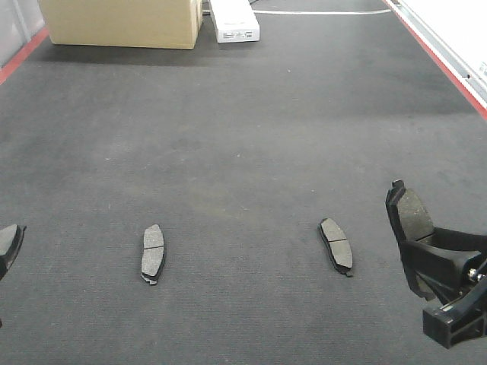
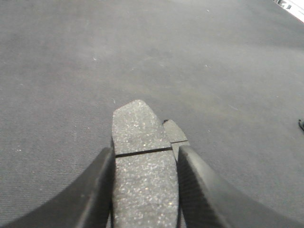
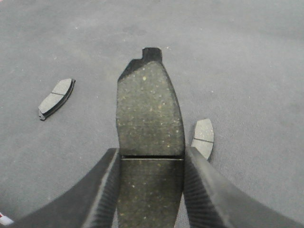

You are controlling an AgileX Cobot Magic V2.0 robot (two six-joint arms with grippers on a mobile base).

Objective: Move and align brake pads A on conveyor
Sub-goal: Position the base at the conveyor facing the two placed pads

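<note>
The conveyor [image 1: 251, 129] is a wide dark grey felt-like belt. Two brake pads A lie flat on it, one at the near left [image 1: 153, 253] and one at the near right [image 1: 336, 244]. My right gripper [image 3: 151, 156] is shut on a third pad [image 3: 149, 109], held above the belt at the right [image 1: 412, 215]. The two lying pads show past it [image 3: 57, 97] [image 3: 203, 137]. My left gripper [image 2: 145, 156] is shut on a fourth pad [image 2: 137, 128], seen at the far left edge [image 1: 9, 243]. A lying pad [image 2: 175, 133] peeks out just behind it.
A cardboard box [image 1: 122, 23] and a white box [image 1: 234, 21] stand at the belt's far end. Red frame edges run along the left [image 1: 23, 53] and right [image 1: 441, 57] sides.
</note>
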